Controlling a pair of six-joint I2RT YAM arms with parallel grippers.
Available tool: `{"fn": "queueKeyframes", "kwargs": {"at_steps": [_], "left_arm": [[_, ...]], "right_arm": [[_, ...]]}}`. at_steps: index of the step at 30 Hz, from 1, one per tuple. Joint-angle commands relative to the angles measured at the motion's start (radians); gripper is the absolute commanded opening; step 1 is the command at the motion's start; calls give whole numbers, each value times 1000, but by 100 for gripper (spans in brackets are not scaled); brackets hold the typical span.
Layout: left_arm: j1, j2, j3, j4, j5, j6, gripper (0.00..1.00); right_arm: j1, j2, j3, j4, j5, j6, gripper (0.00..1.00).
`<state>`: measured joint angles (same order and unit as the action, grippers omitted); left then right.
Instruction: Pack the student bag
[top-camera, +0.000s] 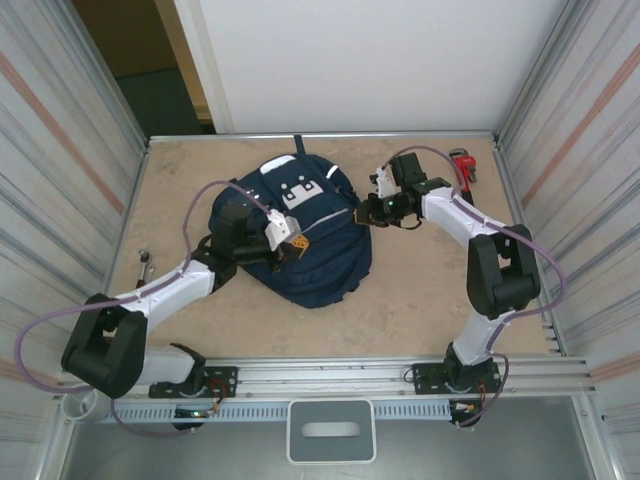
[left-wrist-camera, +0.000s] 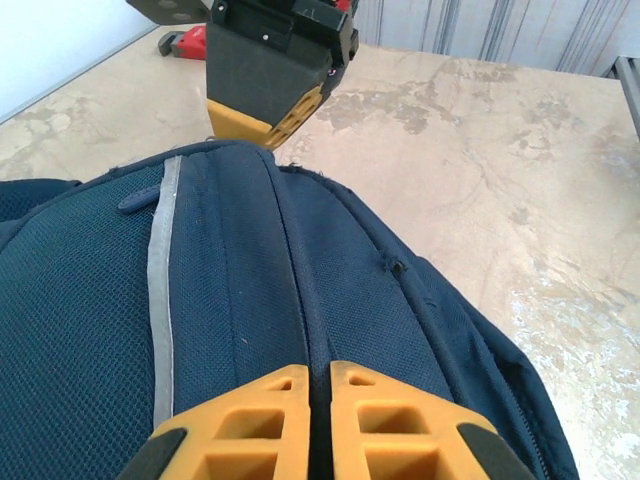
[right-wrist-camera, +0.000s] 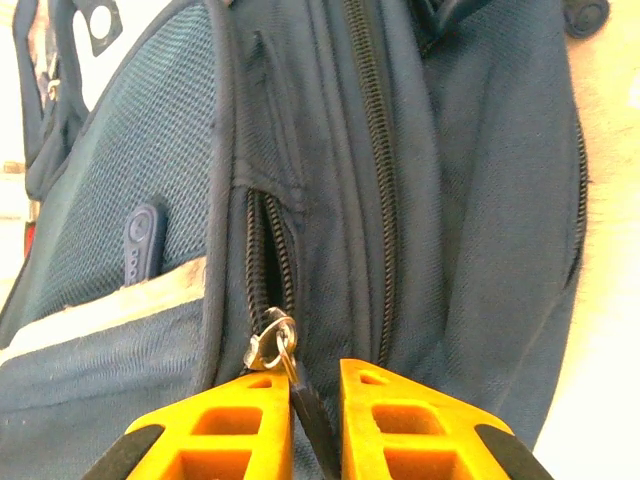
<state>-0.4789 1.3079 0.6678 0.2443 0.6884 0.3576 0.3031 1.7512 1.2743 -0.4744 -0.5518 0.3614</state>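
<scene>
Left pincer (left-wrist-camera: 320, 368) clamps tight on a ridge of navy fabric along the student bag (top-camera: 320, 270). Its yellow fingers are pressed almost together over the seam, apparently to pin the backpack down while the other arm works the fastening. On the bag's right flank, the right pincer (right-wrist-camera: 315, 372) noses up against a partly opened zipper (right-wrist-camera: 268, 250). Its jaws stand a sliver apart, with the dark zipper pull (right-wrist-camera: 312, 425) lying in the gap and its metal ring (right-wrist-camera: 272, 345) just ahead of the fingertips. Whether the pull is truly pinched or merely resting there cannot be told. The bag lies flat on the surface (top-camera: 420, 300), front pockets up, directly beneath the left pincer and hard up against the right one, the two facing each other across the bag's bulge. A red pipe wrench (top-camera: 462, 163) sits well apart from the bag, beyond its right side. Judging by the short stretch of parted teeth, the compartment is barely open. The job in hand is likely to be drawing the slider along against the left arm's anchoring hold before anything can go inside.
</scene>
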Motion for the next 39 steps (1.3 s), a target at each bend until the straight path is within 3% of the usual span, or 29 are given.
{"fn": "queueKeyframes", "kwargs": {"at_steps": [1, 5, 10, 14, 20, 25, 28, 30, 33, 39], "left_arm": [[-6, -28, 36, 37, 169, -7, 5], [-6, -36, 30, 46, 168, -6, 5], [-4, -39, 26, 35, 183, 0, 5], [-4, -45, 19, 31, 203, -3, 5], [-1, -34, 5, 28, 218, -5, 5], [-1, -19, -12, 63, 244, -36, 5], [2, -22, -16, 53, 235, -31, 6], [10, -27, -24, 58, 228, -32, 7], [33, -26, -46, 113, 203, -75, 14], [42, 0, -25, 76, 80, -117, 19]], "right_arm": [[-70, -55, -32, 80, 125, 8, 18], [-72, -82, -77, 108, 59, -37, 20], [-73, -50, -74, 128, 27, -61, 7], [-69, -22, -60, 160, 11, -33, 3], [-46, 33, -7, 122, 157, 6, 2], [-9, 111, 72, 115, 173, 18, 2], [-16, 89, 66, 88, 211, 6, 9], [-49, 31, -9, 120, 253, 30, 22], [-107, -11, -126, 206, 203, 97, 35], [-82, 82, -142, 288, 26, 160, 41]]}}
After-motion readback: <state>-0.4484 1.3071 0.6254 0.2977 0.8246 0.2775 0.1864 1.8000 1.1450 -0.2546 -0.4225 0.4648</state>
